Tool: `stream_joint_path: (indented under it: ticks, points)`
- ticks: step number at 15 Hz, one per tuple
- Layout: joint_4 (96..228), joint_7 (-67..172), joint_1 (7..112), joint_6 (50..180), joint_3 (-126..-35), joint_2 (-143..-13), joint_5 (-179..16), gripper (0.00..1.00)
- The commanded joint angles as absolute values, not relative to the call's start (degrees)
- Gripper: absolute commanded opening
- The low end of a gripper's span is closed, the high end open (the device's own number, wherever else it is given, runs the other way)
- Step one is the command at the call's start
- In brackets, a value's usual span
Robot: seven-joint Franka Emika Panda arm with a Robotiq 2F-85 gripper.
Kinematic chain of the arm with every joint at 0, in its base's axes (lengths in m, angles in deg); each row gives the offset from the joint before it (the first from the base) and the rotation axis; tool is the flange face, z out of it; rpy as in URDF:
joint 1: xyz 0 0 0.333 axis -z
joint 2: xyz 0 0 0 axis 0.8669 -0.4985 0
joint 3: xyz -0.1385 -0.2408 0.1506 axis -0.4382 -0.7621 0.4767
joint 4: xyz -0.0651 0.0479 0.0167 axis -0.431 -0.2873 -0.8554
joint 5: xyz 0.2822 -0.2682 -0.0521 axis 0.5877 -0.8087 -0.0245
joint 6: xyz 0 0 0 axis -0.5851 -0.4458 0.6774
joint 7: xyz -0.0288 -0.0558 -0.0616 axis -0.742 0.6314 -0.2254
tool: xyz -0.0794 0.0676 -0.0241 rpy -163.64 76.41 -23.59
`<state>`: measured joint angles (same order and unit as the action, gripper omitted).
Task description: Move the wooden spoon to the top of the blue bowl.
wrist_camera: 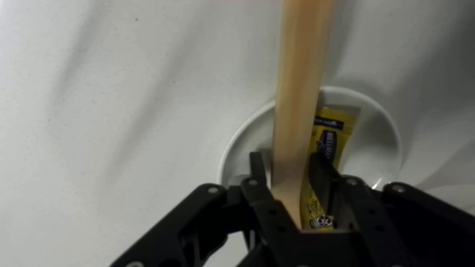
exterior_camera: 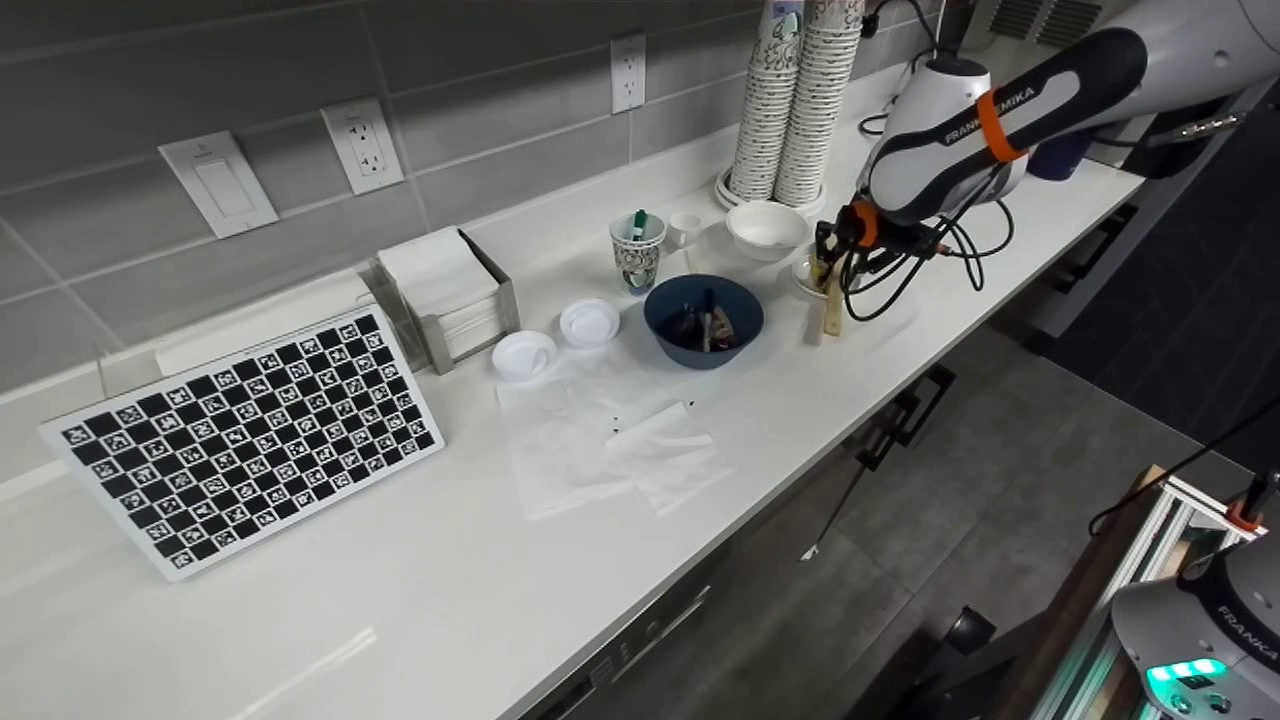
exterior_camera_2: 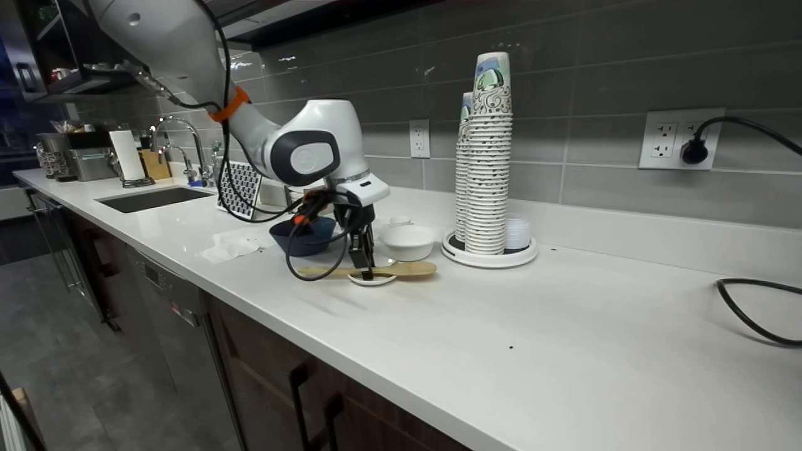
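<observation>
- The blue bowl [exterior_camera: 695, 356] (reference) stands upright on the counter [exterior_camera: 420, 580] and holds contents [exterior_camera: 722, 328] too indistinct to identify.
- The wooden spoon [wrist_camera: 295, 111] is located outside the blue bowl, near it but apart; its handle crosses over a small white dish [wrist_camera: 378, 148].
- The gripper [wrist_camera: 285, 159] points downward near the blue bowl, one finger on each side of the spoon handle. The wrist view shows a narrow gap at one finger; whether the handle is clamped cannot be determined.
- The yellow packet [wrist_camera: 342, 133] sits in the dish, partly covered by the handle, on the same side of the blue bowl.
- The white bowl [exterior_camera: 765, 228] is near the blue bowl and apart from it.
- The cup stacks [exterior_camera_2: 487, 181], two in number, stand on a round tray [exterior_camera_2: 489, 263], farther from the blue bowl than the white bowl.
- The patterned cup [exterior_camera: 637, 267] stands upright just beside the blue bowl.
</observation>
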<state>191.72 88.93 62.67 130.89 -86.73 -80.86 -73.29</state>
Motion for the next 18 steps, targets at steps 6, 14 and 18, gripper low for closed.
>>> stream_joint_path:
  ticks: [6,14,18]
  points:
    - [192.3,90.2,60.4,126.9,-89.2,-76.4,-76.5,0.06]
    - [192.8,71.6,60.3,115.4,-79.5,-65.3,-65.3,0.06]
    - [189.7,66.8,57.0,116.3,-74.3,-67.3,-63.0,0.06]
